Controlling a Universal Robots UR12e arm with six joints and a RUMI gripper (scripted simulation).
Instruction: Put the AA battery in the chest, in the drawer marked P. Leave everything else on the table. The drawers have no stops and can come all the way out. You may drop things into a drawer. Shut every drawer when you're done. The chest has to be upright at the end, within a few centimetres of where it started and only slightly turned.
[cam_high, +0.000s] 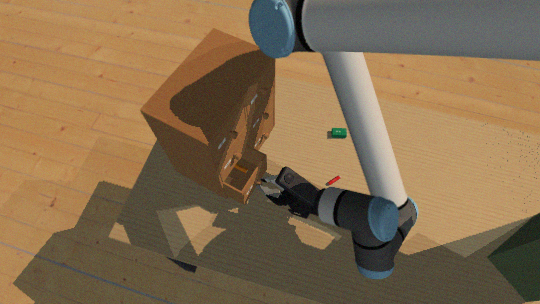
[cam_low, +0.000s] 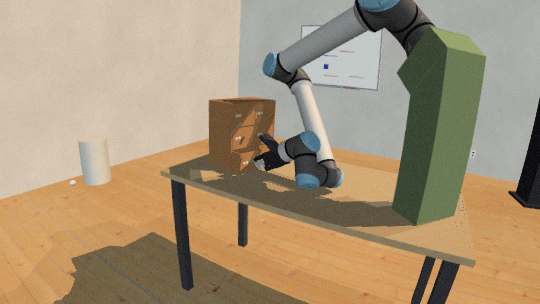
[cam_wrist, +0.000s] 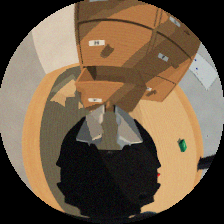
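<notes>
The brown chest (cam_high: 182, 150) (cam_low: 220, 132) (cam_wrist: 120, 42) stands upright at the far left of the table. Its lowest drawer on the near side (cam_high: 248, 192) (cam_low: 241, 160) (cam_wrist: 100, 90) is pulled out; its label is too blurred to read. An orange, stick-like thing (cam_high: 241, 168) lies inside near the back; it looks like the battery, but is too small to be sure. My gripper (cam_high: 260, 183) (cam_low: 256, 163) (cam_wrist: 109, 105) is nearly closed at that drawer's front, its fingertips on either side of the knob. The other drawers look shut.
A small green block (cam_high: 339, 133) (cam_wrist: 182, 145) and a thin red thing (cam_high: 333, 180) (cam_wrist: 158, 174) lie on the table to the right of the chest. A tall green column (cam_low: 430, 135) stands at the table's other end.
</notes>
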